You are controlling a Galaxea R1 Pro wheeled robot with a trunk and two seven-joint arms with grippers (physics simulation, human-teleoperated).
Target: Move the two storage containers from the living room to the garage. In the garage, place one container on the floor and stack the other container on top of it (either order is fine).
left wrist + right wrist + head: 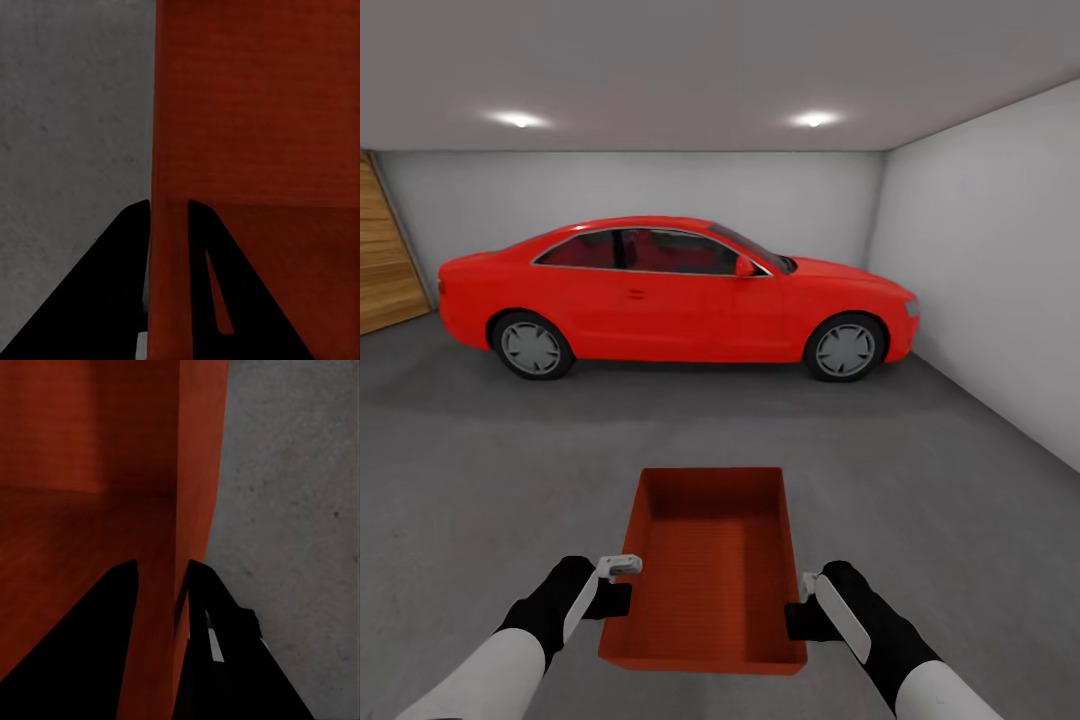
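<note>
Head view: a red car (680,300) was parked side-on across the far end of the garage, well apart from the bin, with bare grey floor (480,470) lying between them. A pale wall (990,270) was seen on the right, a wooden panel (385,260) at the far left, and two ceiling lights (517,119) above. Nothing was seen standing between bin and car. One red-orange bin (710,560) was held in the near middle, open side up and empty. The wrist views showed what the head view could not: each thin side wall was pinched between two black fingers. The left gripper (169,206) was clamped narrowly on the bin's left wall, the right gripper (161,566) on its right wall, speckled concrete showing beyond both walls.
</note>
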